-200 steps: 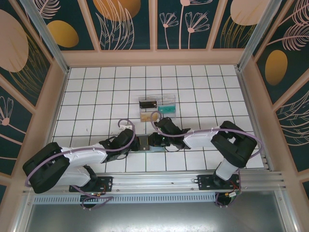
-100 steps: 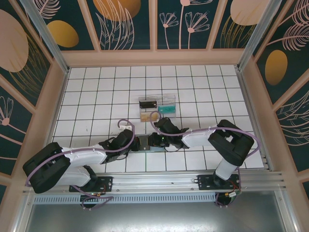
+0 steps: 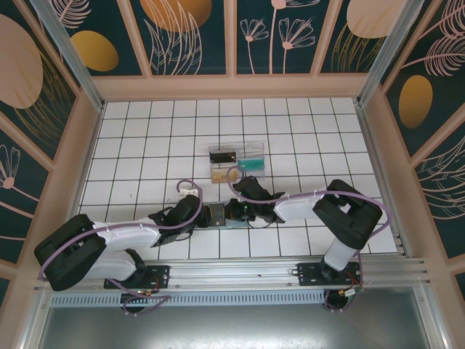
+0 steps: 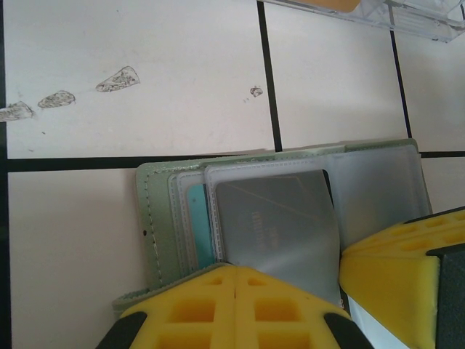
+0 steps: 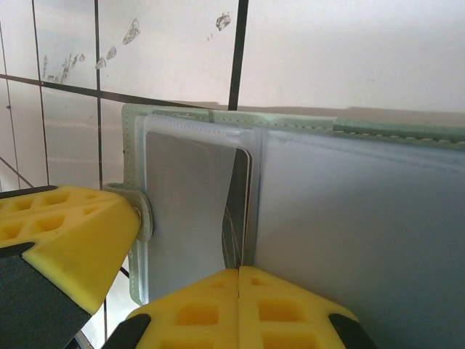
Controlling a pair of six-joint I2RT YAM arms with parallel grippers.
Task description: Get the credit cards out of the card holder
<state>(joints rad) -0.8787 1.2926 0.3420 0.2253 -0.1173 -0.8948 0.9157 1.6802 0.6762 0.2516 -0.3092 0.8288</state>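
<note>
The card holder [image 4: 156, 225] lies open on the table, grey-green at its edge, with clear sleeves inside. In the left wrist view a dark grey credit card [image 4: 276, 225] sits in a sleeve and a teal card [image 4: 197, 222] peeks out beside it. My left gripper [image 4: 236, 280] is shut on the holder's near edge. In the right wrist view the holder [image 5: 349, 211] spreads wide, and a dark credit card [image 5: 238, 211] runs down into the seam of my right gripper [image 5: 240, 276], which is shut on it. From above, the left gripper [image 3: 206, 215] and right gripper [image 3: 230, 212] meet over the holder [image 3: 218, 216].
A clear plastic compartmented tray [image 3: 236, 163] stands a little beyond the grippers, its edge visible as tray [image 4: 407, 18]. The left gripper's finger [image 5: 58, 233] touches the holder's snap tab. Walls surround the white tiled table [image 3: 145, 145].
The right arm's elbow has drawn slightly left. Both grippers stay at the holder.
</note>
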